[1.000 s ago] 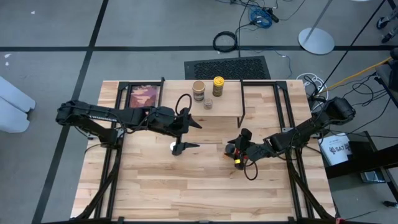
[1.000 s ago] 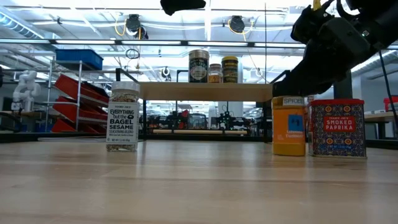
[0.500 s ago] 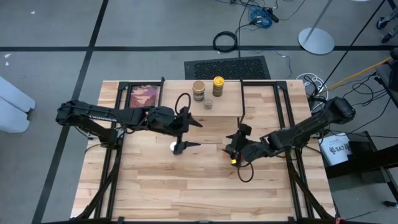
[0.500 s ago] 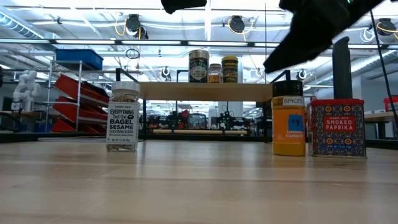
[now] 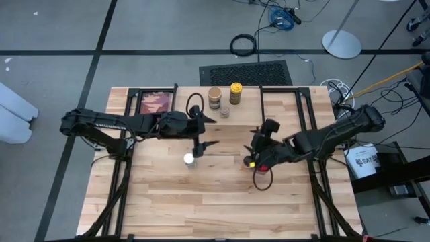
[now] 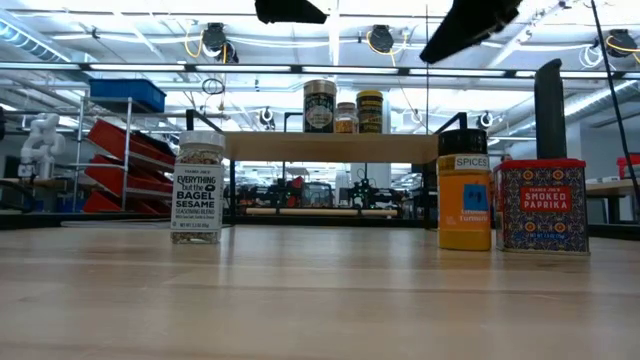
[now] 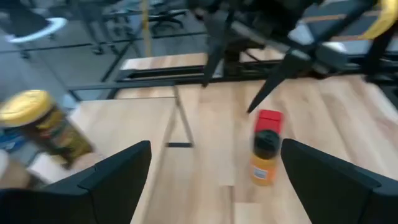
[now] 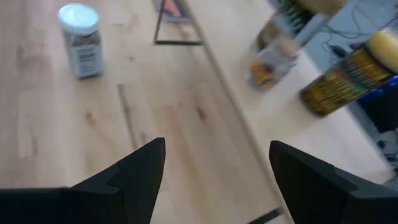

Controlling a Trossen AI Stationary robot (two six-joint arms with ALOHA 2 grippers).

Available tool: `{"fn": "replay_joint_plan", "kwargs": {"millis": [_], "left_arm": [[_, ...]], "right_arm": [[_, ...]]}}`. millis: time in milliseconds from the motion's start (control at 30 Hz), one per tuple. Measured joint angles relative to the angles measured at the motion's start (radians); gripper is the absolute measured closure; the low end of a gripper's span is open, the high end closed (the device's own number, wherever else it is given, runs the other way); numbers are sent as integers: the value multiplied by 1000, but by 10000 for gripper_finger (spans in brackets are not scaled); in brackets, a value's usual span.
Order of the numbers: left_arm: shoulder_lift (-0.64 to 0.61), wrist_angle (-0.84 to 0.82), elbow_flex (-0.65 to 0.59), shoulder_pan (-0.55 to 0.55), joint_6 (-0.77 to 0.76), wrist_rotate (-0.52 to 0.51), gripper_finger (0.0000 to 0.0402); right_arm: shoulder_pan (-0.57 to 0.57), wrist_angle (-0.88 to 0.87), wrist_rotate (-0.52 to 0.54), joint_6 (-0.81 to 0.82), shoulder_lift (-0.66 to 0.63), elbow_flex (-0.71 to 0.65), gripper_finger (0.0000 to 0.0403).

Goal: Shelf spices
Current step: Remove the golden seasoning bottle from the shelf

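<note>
Three spices (image 6: 343, 107) already stand on the shelf (image 6: 330, 147) at the counter's (image 5: 201, 202) far edge, three wait mid-counter, so my left hand (image 5: 203, 134) and right hand (image 5: 257, 143) hover open, empty, above them.

Light wooden tabletop (image 6: 320, 300) carrying a white-lidded bagel seasoning jar (image 6: 198, 189), a dark-lidded orange jar (image 6: 464, 190) touching a red paprika tin (image 6: 541, 206). Narrow light-wood shelf (image 6: 330, 147) bearing tan jar (image 6: 320, 106), small grey-lidded jar (image 6: 346, 117), yellow-lidded jar (image 6: 370, 111).
</note>
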Motion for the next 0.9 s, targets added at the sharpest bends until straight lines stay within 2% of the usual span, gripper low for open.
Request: {"fn": "replay_joint_plan", "kwargs": {"millis": [233, 433, 600, 667, 900], "left_arm": [[0, -121, 93, 52, 1, -68, 33], [0, -231, 173, 128, 37, -129, 33], [1, -234, 181, 231, 63, -129, 33], [1, -235, 181, 280, 62, -92, 33], [1, -229, 180, 435, 122, 199, 33]], "right_arm": [[-105, -24, -8, -177, -124, 29, 128], [-204, -23, -18, -268, -241, 29, 128], [-255, -26, -125, -288, -287, 27, 128], [-261, -27, -156, -287, -294, 10, 128], [-262, 14, -176, -322, -301, -82, 128]]}}
